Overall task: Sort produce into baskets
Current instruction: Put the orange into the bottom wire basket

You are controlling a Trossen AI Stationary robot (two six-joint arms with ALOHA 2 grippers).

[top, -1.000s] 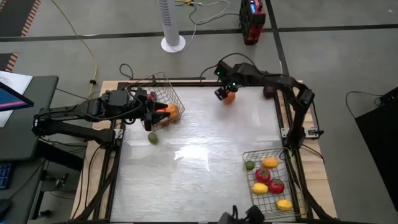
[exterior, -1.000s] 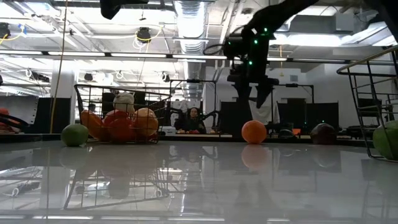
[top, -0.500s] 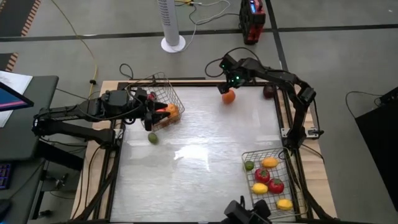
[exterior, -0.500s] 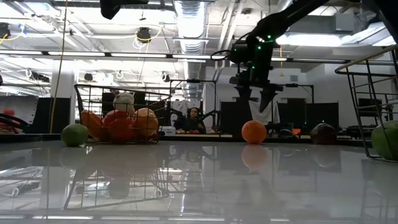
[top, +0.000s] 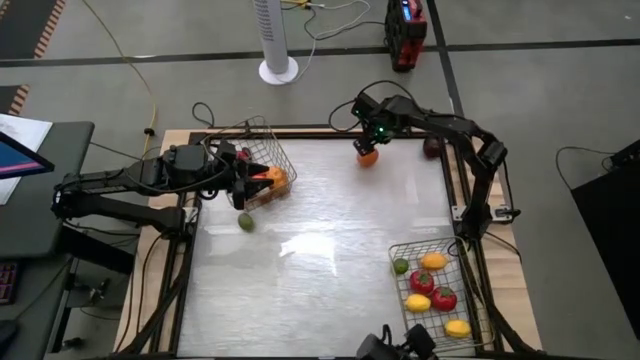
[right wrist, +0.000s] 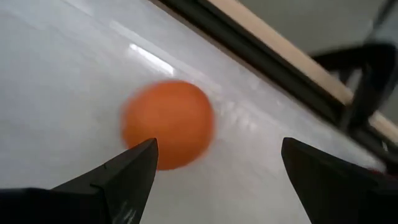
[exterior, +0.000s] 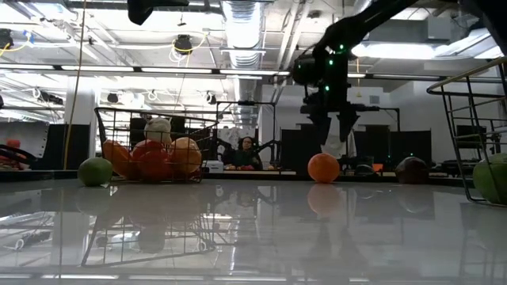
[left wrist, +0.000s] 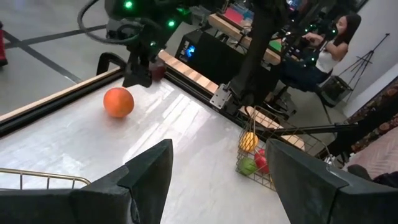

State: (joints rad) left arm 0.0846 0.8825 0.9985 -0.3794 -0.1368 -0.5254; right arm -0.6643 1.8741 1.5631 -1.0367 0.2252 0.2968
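Observation:
An orange lies on the white table near its far edge; it also shows in the low view and the right wrist view. My right gripper is open just above it, fingers pointing down on either side, touching nothing. My left gripper is open at the left wire basket, which holds oranges, a tomato and garlic. The right wire basket at the near right holds lemons, tomatoes and a lime.
A green lime lies on the table just near of the left basket. A dark fruit sits at the far right corner. The table's middle is bare. A person sits beyond the table.
My right gripper has shifted a little over the orange and come down toward it, fingers still apart. The orange has stayed where it was.

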